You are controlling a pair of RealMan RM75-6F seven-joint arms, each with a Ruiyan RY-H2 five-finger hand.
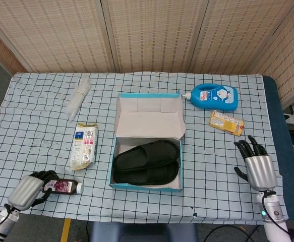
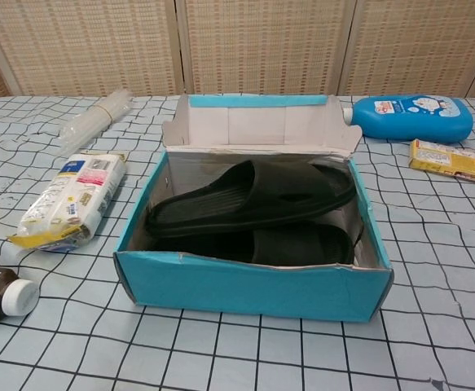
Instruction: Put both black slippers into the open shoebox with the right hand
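Now both slippers (image 2: 253, 199) lie stacked inside the open shoebox (image 2: 249, 285), and your right hand (image 1: 256, 164) hovers well off to its right, fingers spread and empty. Your left hand (image 1: 30, 188) curls around a small bottle (image 1: 62, 186) on the tabletop (image 1: 36, 126).

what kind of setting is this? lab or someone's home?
Probably a lab mock-up: household items staged on a table under a checked cloth, folding woven screens as backdrop, and a shoebox of slippers.
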